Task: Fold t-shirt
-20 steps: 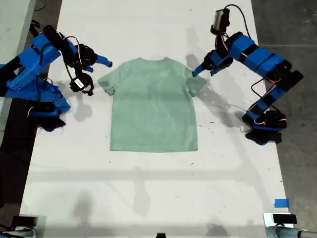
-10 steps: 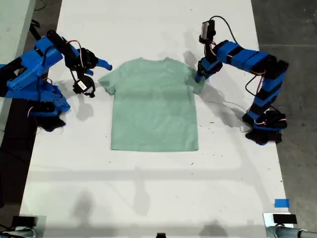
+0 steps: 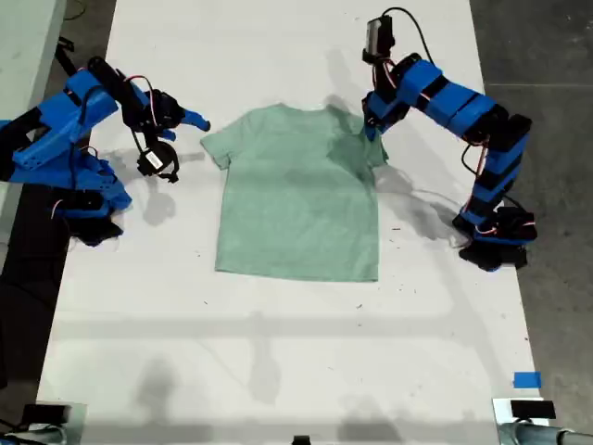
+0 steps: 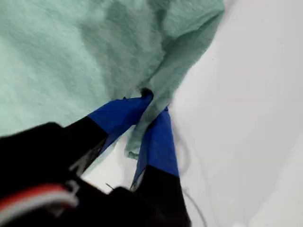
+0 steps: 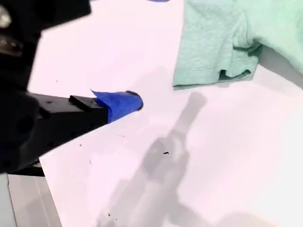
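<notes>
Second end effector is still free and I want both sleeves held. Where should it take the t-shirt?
Grip the free sleeve at its hem, coming from the exterior view's left, where my second end effector hovers just short of it. The hem is slightly curled up, giving an edge to pinch. My first end effector already clamps the other sleeve.

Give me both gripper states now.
My first gripper: shut on the t-shirt sleeve.
My second gripper: holding nothing, off the cloth; open.
</notes>
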Controlling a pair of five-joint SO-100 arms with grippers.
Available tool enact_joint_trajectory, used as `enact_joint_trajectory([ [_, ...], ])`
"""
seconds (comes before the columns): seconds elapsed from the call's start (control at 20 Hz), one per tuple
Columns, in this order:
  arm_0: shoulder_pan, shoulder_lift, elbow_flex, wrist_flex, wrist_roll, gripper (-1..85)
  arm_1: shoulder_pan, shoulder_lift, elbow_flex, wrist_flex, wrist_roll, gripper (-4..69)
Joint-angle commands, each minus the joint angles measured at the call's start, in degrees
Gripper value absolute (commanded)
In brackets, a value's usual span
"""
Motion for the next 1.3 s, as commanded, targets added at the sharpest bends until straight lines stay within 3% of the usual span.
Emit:
enact_joint_trajectory([
  [0.0, -0.62, 0.26, -0.18, -0.70, 0.35, 37.7, -3.52, 2.64, -12.83, 5.01, 3.16, -1.2],
  [0.15, -0.53, 0.26, -0.26, -0.97, 0.35, 37.7, -6.68, -0.53, -21.80, 8.26, 7.73, -1.2],
  [0.25, -0.53, 0.09, -0.35, -1.05, 0.35, 37.7, -8.96, -3.16, -25.93, 7.29, 11.51, -1.2],
  [0.5, -0.35, -0.09, -1.23, -0.79, 0.35, 37.5, -12.92, -12.57, -31.11, -0.18, 20.04, -1.2],
  [0.75, 0.00, -0.18, -1.32, -0.62, 0.09, 37.4, -15.47, -19.69, -31.82, -11.60, 26.10, -0.9],
  [0.8, 0.18, -0.26, -1.32, -0.79, 0.00, 37.4, -16.26, -20.74, -31.99, -14.24, 25.84, 5.3],
  [0.85, 0.26, -0.44, -1.32, -0.88, 0.00, 37.4, -17.40, -21.01, -32.87, -16.08, 24.87, 25.0],
  [0.9, 0.35, -0.62, -1.32, -0.88, -0.09, 37.4, -18.81, -20.57, -34.45, -16.44, 21.88, 34.9],
  [1.05, 0.44, -1.67, -1.41, -1.41, -0.09, 37.4, -19.60, -13.18, -34.45, -11.69, 21.18, 27.7],
  [1.25, 0.62, -4.75, -1.67, -3.52, -0.18, 37.5, -17.67, -2.29, -33.66, -1.58, 18.81, 25.2],
])
